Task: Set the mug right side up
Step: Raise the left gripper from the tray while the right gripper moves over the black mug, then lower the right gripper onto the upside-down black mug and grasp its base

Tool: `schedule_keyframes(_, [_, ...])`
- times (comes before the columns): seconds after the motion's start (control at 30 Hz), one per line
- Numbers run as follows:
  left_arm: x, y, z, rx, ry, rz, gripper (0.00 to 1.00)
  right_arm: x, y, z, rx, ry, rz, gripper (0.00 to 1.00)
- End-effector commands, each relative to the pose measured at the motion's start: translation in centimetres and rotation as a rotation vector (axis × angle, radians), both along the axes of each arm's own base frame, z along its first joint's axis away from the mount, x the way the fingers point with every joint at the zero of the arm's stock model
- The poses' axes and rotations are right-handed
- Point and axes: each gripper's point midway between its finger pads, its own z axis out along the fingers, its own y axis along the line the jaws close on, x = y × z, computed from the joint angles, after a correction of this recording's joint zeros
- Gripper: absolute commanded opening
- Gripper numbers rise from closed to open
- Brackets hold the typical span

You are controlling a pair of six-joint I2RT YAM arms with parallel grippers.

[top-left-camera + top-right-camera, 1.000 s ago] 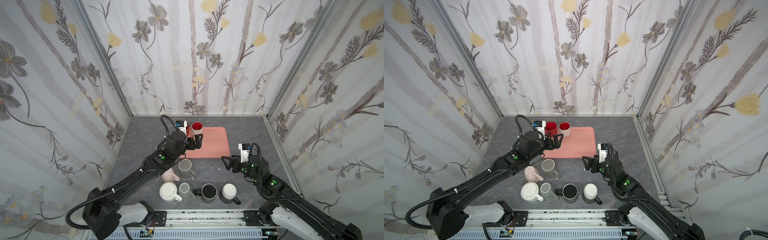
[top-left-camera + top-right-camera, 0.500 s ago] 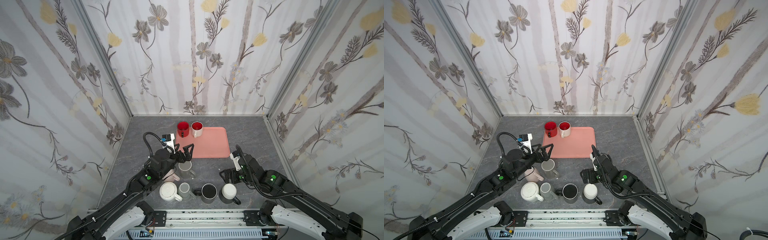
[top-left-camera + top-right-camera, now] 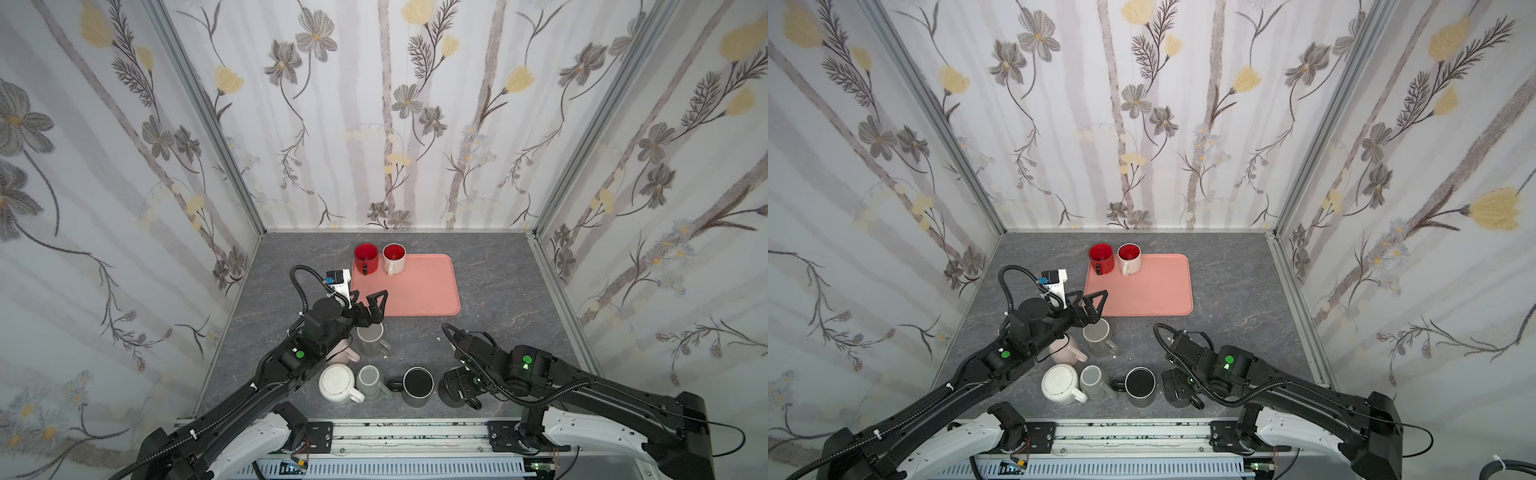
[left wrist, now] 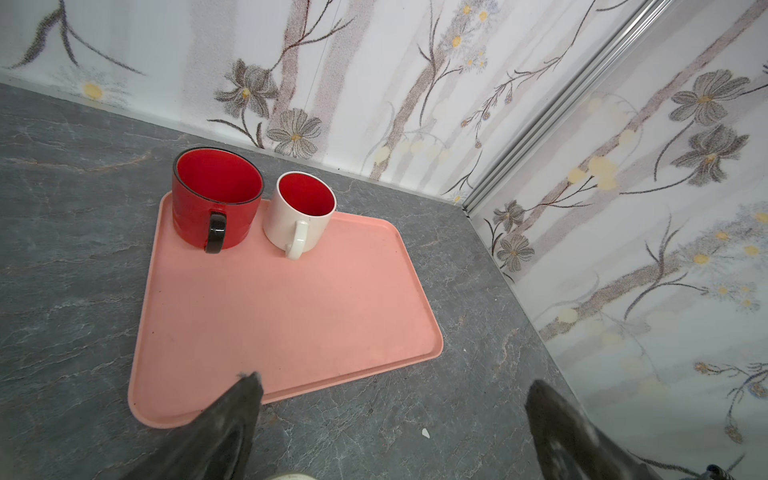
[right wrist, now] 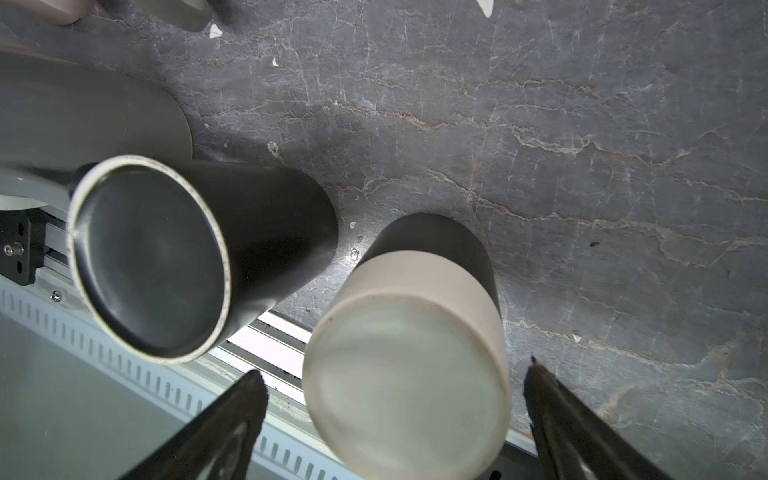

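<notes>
The grey stone-look surface (image 3: 498, 286) carries a pink tray (image 3: 419, 291) towards the back. The left end effector (image 3: 370, 296) hovers by the tray's near corner, spread wide and empty. The right end effector (image 5: 395, 370) is also wide. Its fingers (image 5: 241, 399) flank the upside-down cream-and-black mug (image 5: 411, 332) without touching it. That mug stands at the front edge, just beside a black mug (image 5: 166, 257).

Grey marbled table (image 3: 498, 291), pink tray (image 3: 415, 291), mugs (image 3: 417, 382) nr front

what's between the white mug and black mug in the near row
A grey mug stands between the white mug and the black mug; both top views show it.
</notes>
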Motion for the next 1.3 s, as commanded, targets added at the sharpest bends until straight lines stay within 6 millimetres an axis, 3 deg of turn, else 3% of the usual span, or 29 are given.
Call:
schedule_keyframes(0.0, [0.1,-0.1,0.8,-0.027,-0.021,-0.005,1.00,0.3,-0.2,-0.8,-0.028,-0.004,-0.026,0.90])
schedule_keyframes(0.33, [0.0,0.3,0.9,-0.032,-0.019,0.003,1.00,2.4,0.0,-1.5,-0.058,-0.056,-0.047,0.65])
schedule_keyframes(0.5, [-0.1,0.4,0.8,-0.033,-0.014,0.004,1.00,6.0,0.3,-1.0,-0.058,-0.100,-0.070,0.62])
schedule_keyframes(0.6, [-0.1,0.6,0.9,-0.032,-0.015,0.008,1.00,8.6,2.0,0.2,-0.023,-0.138,-0.065,0.60])
schedule_keyframes(0.93, [-0.9,1.8,2.1,-0.038,-0.041,0.032,1.00,14.2,8.4,0.5,-0.002,-0.180,-0.023,0.62])
schedule_keyframes(1.17, [-1.3,2.5,2.3,-0.038,-0.045,0.045,1.00,17.0,10.6,-0.6,0.009,-0.176,-0.045,0.69])
schedule_keyframes(1.27, [-1.4,2.7,2.1,-0.033,-0.043,0.050,1.00,17.6,11.3,-0.3,0.024,-0.185,-0.042,0.78])
